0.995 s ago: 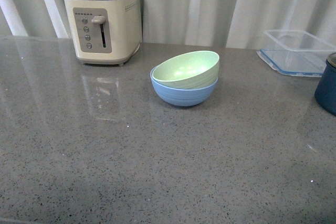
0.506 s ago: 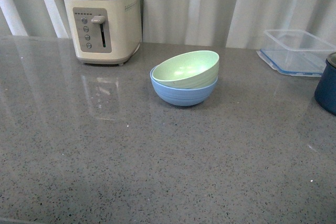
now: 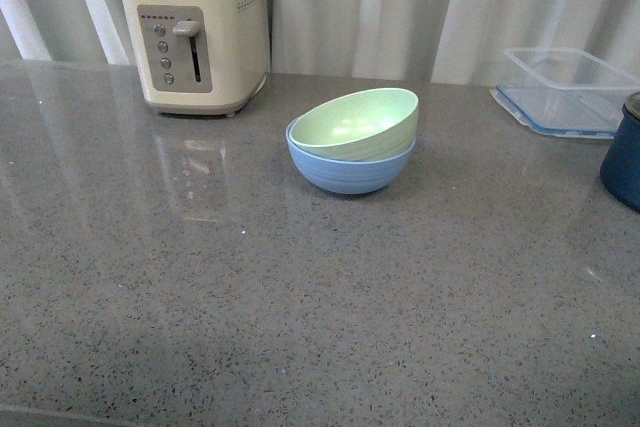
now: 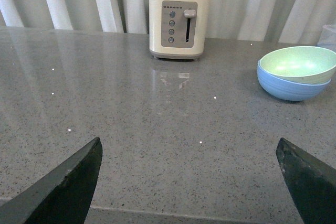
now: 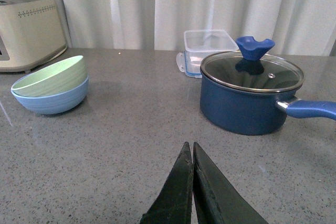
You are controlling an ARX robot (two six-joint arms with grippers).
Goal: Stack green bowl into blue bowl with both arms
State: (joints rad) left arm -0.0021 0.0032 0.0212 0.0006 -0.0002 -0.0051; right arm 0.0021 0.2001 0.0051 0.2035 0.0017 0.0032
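The green bowl [image 3: 357, 123] sits tilted inside the blue bowl [image 3: 349, 170], mid-counter. Both arms hang back, well apart from the stack: the left gripper [image 4: 191, 182] spread wide, the right gripper [image 5: 192, 182] pinched closed and empty. Neither looks clearly nearer.

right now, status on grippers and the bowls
Left gripper open, empty. Right gripper shut, empty. Green bowl sits tilted inside blue bowl. Nothing in the way.
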